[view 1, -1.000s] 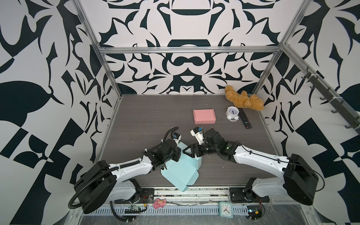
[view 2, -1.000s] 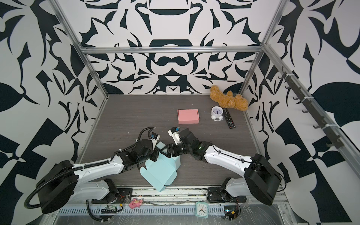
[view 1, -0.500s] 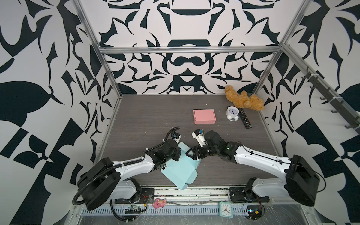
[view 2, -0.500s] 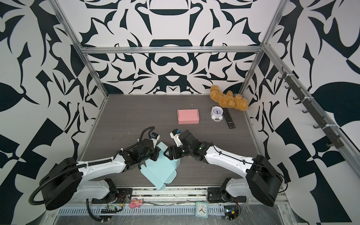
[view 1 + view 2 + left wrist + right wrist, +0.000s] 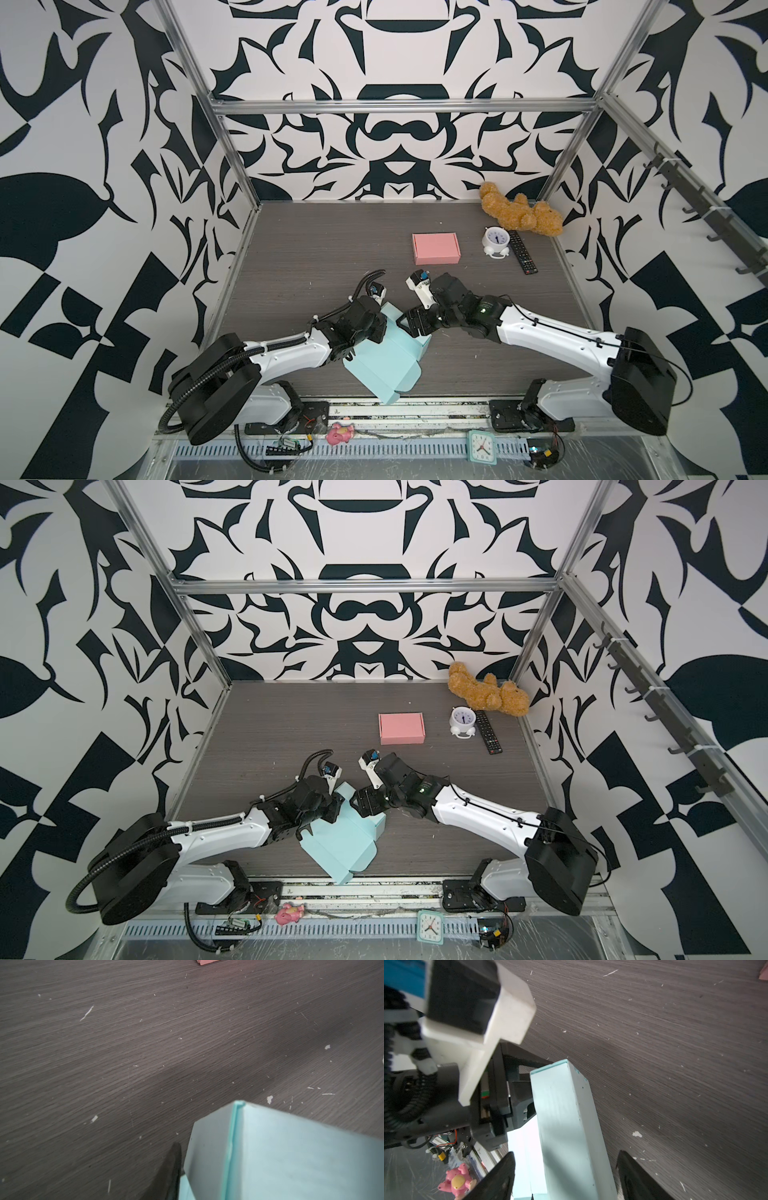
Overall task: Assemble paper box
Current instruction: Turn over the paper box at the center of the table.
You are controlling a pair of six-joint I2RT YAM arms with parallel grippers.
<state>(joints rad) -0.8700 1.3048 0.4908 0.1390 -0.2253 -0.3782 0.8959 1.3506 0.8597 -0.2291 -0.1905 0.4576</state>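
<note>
The light blue paper box (image 5: 382, 365) (image 5: 340, 845) lies partly folded near the table's front edge, with one long wall (image 5: 566, 1118) upright at its far side. My left gripper (image 5: 379, 328) (image 5: 334, 806) is at the wall's left end. Its jaws stand slightly apart on either side of the wall; one finger (image 5: 172, 1169) shows just beside the cardboard (image 5: 291, 1157), the other is hidden. My right gripper (image 5: 409, 326) (image 5: 357, 806) (image 5: 566, 1167) straddles the same wall from the right, open wide, with a gap on each side.
A closed pink box (image 5: 436, 248) sits mid-table behind the arms. A white alarm clock (image 5: 496, 243), a black remote (image 5: 523, 257) and a teddy bear (image 5: 519, 214) are at the back right. A pink toy (image 5: 340, 433) and a teal clock (image 5: 482, 446) lie on the front rail.
My left gripper's jaws have parted from the box's wall. The box and the right arm have hardly shifted.
</note>
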